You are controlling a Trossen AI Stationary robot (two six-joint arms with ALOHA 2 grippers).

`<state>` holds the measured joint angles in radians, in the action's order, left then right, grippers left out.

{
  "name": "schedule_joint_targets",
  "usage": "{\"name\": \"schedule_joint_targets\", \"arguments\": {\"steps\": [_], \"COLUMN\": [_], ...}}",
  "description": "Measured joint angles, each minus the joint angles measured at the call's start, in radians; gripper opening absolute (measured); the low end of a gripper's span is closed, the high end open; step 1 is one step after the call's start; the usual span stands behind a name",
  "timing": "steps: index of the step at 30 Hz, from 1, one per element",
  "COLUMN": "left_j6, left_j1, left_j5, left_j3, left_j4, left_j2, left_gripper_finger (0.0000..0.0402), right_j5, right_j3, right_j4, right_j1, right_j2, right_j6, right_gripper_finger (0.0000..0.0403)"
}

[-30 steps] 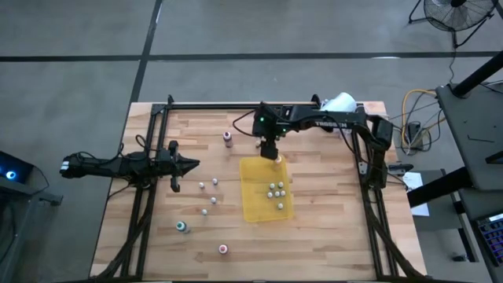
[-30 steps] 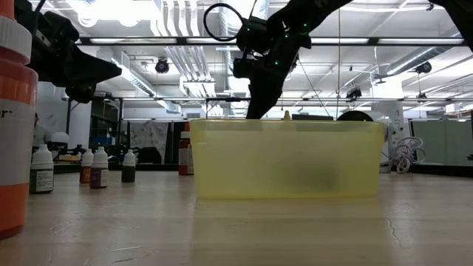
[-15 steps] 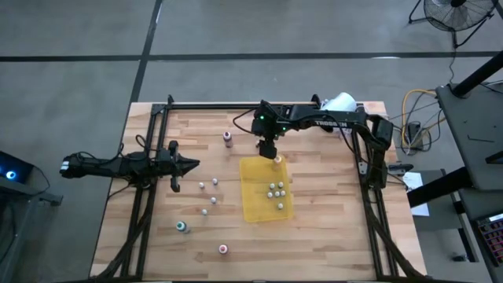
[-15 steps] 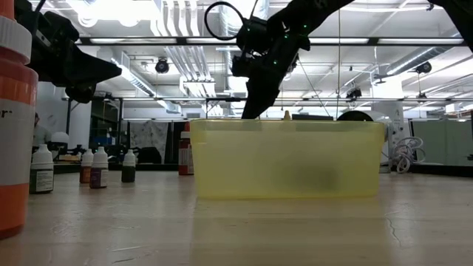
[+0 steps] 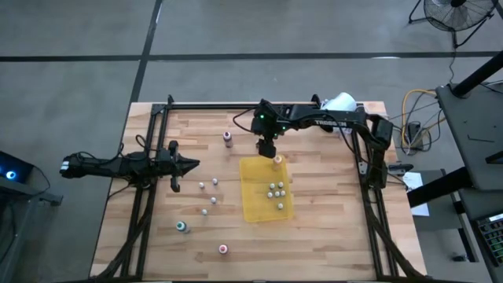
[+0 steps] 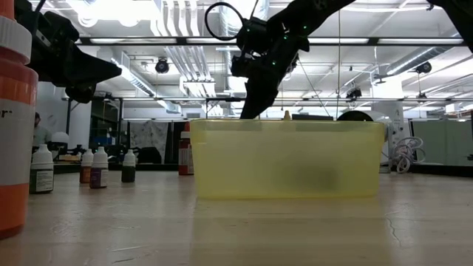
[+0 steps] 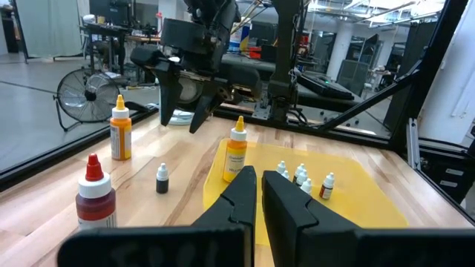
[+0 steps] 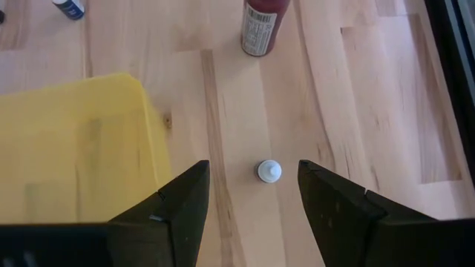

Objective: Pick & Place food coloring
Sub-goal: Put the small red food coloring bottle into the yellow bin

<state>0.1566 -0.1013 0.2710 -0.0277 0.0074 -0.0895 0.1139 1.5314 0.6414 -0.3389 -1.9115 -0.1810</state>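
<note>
The food coloring bottles are spread about. Several small whitish ones (image 5: 276, 191) and a taller orange-topped one (image 5: 277, 159) stand in the yellow tray (image 5: 255, 206). More small ones (image 5: 208, 185) stand on the table to the tray's left, with a maroon-topped (image 5: 228, 139), a teal-topped (image 5: 181, 227) and a pink-topped one (image 5: 223, 249). My right gripper (image 8: 252, 174) hangs open above the tray's far edge, pointing slantwise down, a small white-capped bottle (image 8: 269, 171) on the table below between its fingers. My left gripper (image 5: 192, 164) is shut, level, at the left.
The dark frame rails (image 5: 236, 105) run along the table's far edge and down both sides. Another orange bottle (image 7: 119, 132) stands on the wood toward the far edge. A white device (image 5: 339, 102) sits at the far right corner.
</note>
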Motion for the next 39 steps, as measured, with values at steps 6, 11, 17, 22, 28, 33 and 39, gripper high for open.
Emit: {"name": "schedule_joint_targets", "arguments": {"steps": [6,11,17,22,28,33,39], "left_j6": [0.0,0.0,0.0,0.0,0.0,0.0,0.0], "left_j1": [0.0,0.0,0.0,0.0,0.0,0.0,0.0], "left_j5": [0.0,0.0,0.0,0.0,0.0,0.0,0.0], "left_j3": [0.0,0.0,0.0,0.0,0.0,0.0,0.0], "left_j4": [0.0,0.0,0.0,0.0,0.0,0.0,0.0], "left_j2": [0.0,0.0,0.0,0.0,0.0,0.0,0.0], "left_gripper_finger": [0.0,0.0,0.0,0.0,0.0,0.0,0.0], "right_j5": [0.002,0.003,0.01,0.052,0.054,0.054,0.054], "right_j3": [0.0,0.0,0.0,0.0,-0.004,0.002,0.002], "right_j4": [-0.002,-0.005,-0.024,-0.037,-0.039,-0.042,-0.025], "right_j1": [0.0,0.0,0.0,0.0,-0.002,-0.004,-0.019], "right_j2": [-0.022,-0.026,-0.026,-0.026,-0.052,-0.102,-0.109], "right_j6": [-0.001,-0.005,-0.012,-0.037,-0.065,-0.081,-0.074], "right_gripper_finger": [0.0199,0.0199,0.0199,0.0199,0.0199,0.0199,0.0199]}}
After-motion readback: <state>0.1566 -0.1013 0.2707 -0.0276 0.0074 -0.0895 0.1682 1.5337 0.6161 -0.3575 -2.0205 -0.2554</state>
